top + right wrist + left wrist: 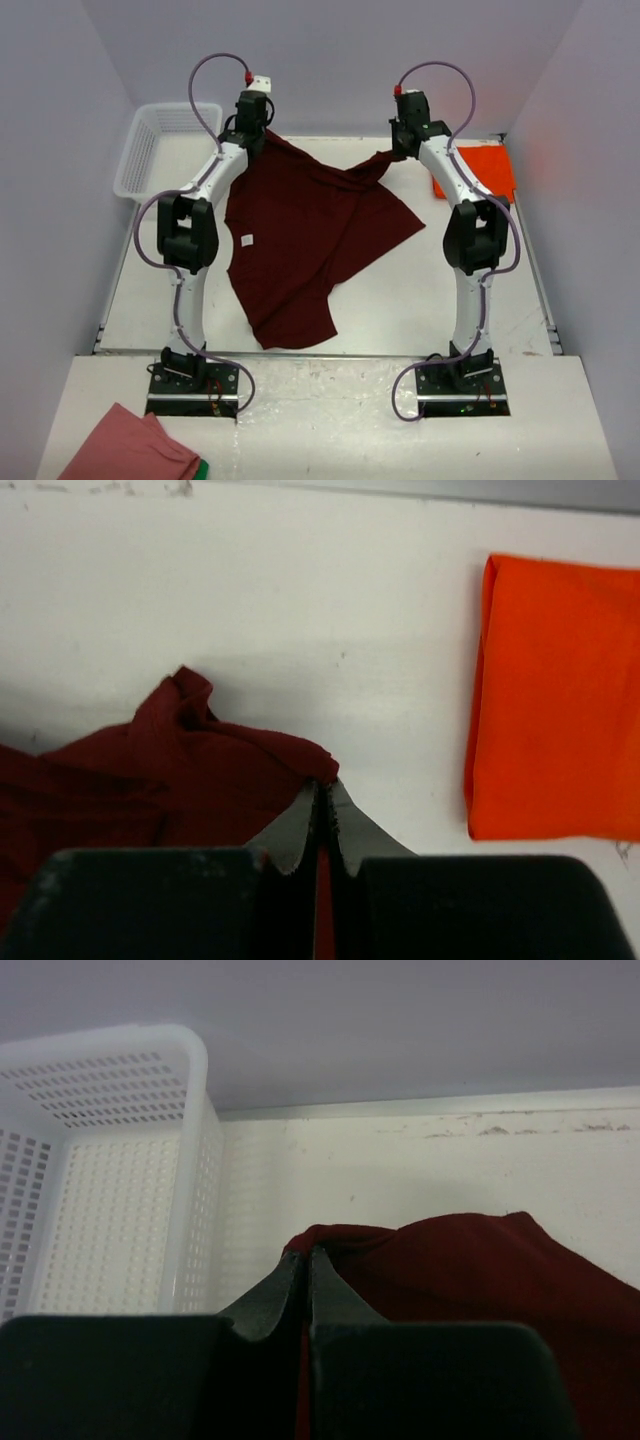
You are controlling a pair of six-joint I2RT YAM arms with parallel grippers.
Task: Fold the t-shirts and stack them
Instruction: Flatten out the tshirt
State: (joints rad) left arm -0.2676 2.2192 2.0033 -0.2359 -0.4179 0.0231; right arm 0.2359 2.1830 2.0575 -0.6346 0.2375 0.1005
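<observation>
Top external: orange shirt [490, 170] part-hidden by R arm [470, 240]; basket [135, 150] part-masked by cable [193, 95]; L gripper [262, 135], R gripper [400, 152] each pinch maroon shirt [310, 240].

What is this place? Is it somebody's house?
Probably a robot lab booth, not a house: a left arm and right arm bolted beside a white table, plain walls close around, and a maroon shirt and folded orange shirt to practise on.

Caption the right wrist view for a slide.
Right gripper shut on the maroon shirt; folded orange shirt lies apart.
</observation>
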